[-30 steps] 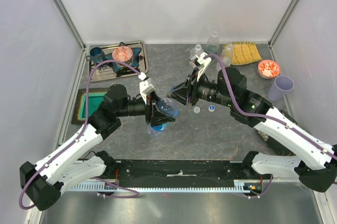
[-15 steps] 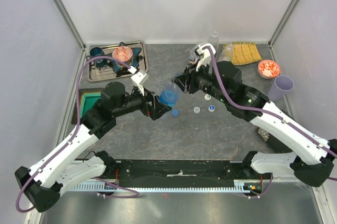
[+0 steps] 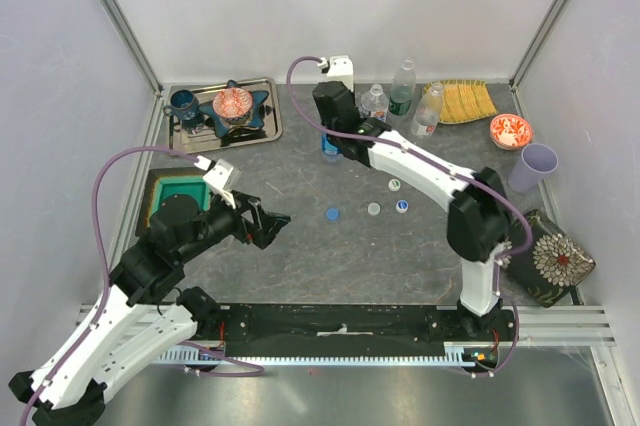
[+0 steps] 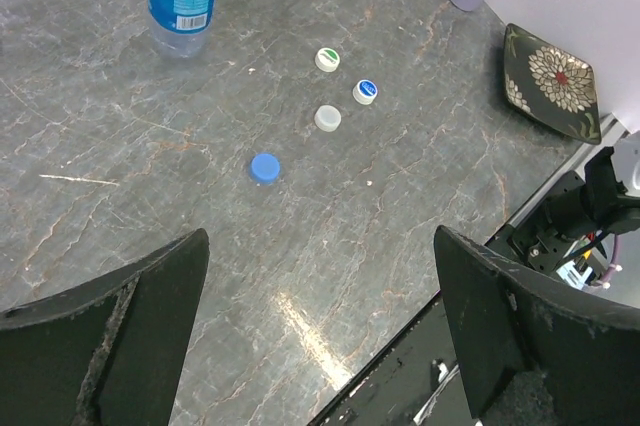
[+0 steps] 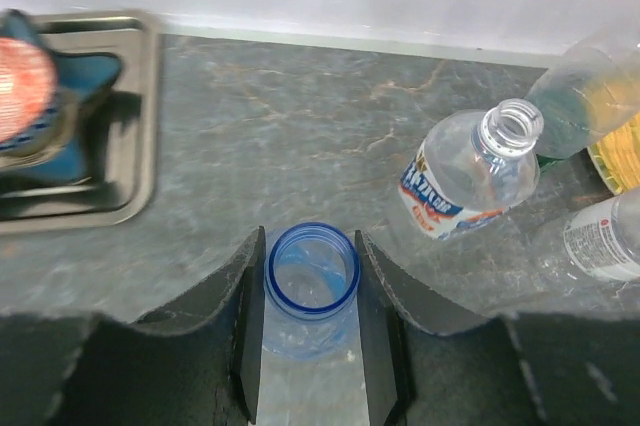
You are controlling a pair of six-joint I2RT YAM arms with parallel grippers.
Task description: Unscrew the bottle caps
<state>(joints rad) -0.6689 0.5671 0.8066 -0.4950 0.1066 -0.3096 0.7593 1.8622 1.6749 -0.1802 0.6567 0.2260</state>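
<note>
Grey tabletop [image 3: 300, 256]: left jaws spread, empty; right jaws clamp blue bottle [image 5: 311, 276] near tray [image 5: 120, 176].

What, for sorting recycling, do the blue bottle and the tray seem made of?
Blue bottle: likely thin plastic, blue-tinted and glossy, with see-through walls. Tray: probably metal, with a dull grey bed and a brighter, reflective raised rim.

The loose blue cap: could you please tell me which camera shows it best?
The left wrist view: the blue cap lies unobstructed near mid-frame. The top view shows it only as a small dot; the right wrist view misses it.
</note>
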